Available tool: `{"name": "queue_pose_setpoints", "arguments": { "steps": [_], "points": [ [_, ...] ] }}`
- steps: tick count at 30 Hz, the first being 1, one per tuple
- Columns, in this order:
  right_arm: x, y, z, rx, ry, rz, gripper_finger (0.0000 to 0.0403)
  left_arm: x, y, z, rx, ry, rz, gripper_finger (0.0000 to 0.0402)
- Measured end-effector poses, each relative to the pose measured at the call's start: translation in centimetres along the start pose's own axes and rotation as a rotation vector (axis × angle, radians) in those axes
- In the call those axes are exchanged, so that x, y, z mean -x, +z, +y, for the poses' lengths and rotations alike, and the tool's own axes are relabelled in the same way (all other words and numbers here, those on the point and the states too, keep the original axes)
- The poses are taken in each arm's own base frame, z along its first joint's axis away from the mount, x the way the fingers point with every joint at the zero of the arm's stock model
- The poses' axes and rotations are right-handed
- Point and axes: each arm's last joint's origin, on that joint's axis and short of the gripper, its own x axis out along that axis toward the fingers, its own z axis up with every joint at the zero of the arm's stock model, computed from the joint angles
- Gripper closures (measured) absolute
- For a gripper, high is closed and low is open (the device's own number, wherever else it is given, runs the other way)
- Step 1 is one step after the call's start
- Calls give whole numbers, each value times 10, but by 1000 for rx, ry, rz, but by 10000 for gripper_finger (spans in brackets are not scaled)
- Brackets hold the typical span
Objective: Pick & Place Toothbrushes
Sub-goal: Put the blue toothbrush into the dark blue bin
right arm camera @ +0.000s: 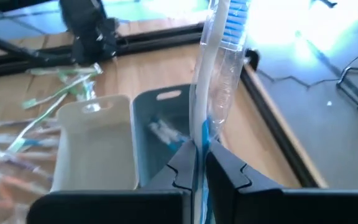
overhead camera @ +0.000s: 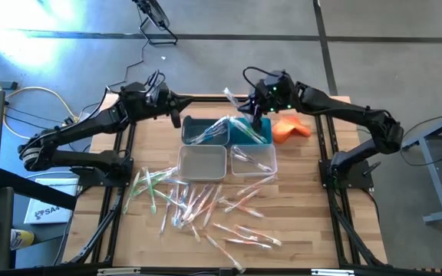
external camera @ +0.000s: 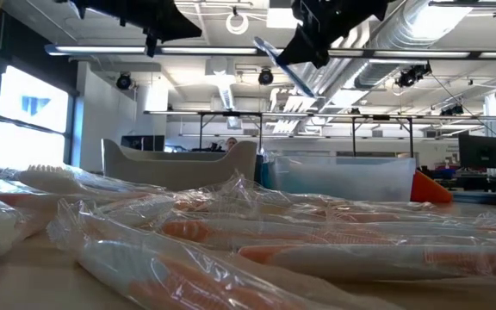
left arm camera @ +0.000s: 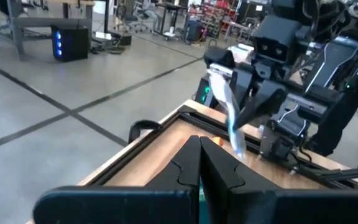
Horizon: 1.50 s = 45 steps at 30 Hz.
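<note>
Wrapped toothbrushes [overhead camera: 209, 132] in teal bin [overhead camera: 198, 123]

Wooden table [overhead camera: 298, 230], black frame. On it: four bins [overhead camera: 202, 162] clustered mid-back, orange cloth [overhead camera: 290, 129] just right of them, wrapped toothbrushes [overhead camera: 206, 203] scattered loose across the front half.
</note>
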Motion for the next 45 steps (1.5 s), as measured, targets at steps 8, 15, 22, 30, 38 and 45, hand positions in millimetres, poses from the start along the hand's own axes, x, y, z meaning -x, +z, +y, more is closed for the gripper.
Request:
{"name": "queue_pose_setpoints", "arguments": {
  "steps": [8, 15, 22, 30, 38, 45],
  "points": [
    [-5, 6, -15, -10, 35, -95, 389, -5, -2, 19, 90, -81, 53, 401],
    [-15, 6, -15, -70, 66, -111, 389, -13, 0, 33, 62, -160, 33, 401],
    [-17, 12, -11, -48, 69, -171, 389, -17, 3, 32, -10, -228, -16, 401],
    [-16, 17, -11, -58, 60, -220, 389, -18, 4, 34, -16, -154, -31, 395],
    [-16, 21, -10, -48, 47, -255, 389, -21, 1, 35, -19, -158, -22, 318],
    [-14, 24, -10, -36, 56, -293, 389, -37, -5, 33, -52, -246, -32, 281]
  ]
}}
